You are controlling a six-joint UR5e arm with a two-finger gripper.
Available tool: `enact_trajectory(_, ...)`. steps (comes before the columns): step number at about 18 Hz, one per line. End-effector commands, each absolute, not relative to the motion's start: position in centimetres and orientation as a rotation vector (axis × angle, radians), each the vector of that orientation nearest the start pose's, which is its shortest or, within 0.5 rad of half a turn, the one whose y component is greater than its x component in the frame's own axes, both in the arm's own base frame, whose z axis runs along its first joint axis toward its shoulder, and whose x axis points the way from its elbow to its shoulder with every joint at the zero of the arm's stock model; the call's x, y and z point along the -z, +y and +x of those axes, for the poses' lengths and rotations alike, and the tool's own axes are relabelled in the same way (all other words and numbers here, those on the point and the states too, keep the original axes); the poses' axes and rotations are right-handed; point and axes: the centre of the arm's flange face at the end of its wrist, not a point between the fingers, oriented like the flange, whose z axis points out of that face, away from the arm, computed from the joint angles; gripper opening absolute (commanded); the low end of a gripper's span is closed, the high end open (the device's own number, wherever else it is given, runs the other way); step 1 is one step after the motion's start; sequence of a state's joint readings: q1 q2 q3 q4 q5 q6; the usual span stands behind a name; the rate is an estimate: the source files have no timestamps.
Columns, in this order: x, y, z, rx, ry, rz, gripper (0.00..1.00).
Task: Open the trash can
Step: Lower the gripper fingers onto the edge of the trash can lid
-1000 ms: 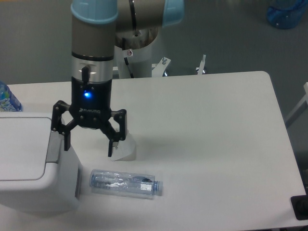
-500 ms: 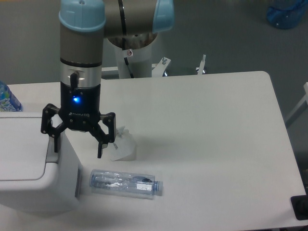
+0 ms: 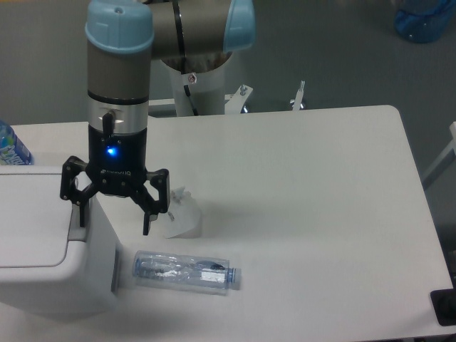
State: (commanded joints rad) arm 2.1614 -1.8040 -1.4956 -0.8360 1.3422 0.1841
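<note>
Since a second ago the tool (image 3: 114, 222) has shifted left, its fingers spread wide astride the right edge of the trash can (image 3: 50, 242). That bin sits lower left on the tabletop (image 3: 306, 214), lid closed, beside a crushed bottle (image 3: 187, 271) and crumpled paper (image 3: 182, 216).

The gripper (image 3: 114, 223) sits further left than a second ago, its spread fingers (image 3: 147, 219) now straddling the right edge of the trash can (image 3: 43, 242); the crumpled paper (image 3: 182, 214) shows fully right of the fingers.
</note>
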Motion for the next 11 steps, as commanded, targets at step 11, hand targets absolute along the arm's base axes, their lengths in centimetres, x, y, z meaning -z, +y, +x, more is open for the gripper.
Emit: enact_trajectory(11,-48.27,60.59,-21.51,-0.01,-0.418,-2.498,1.0)
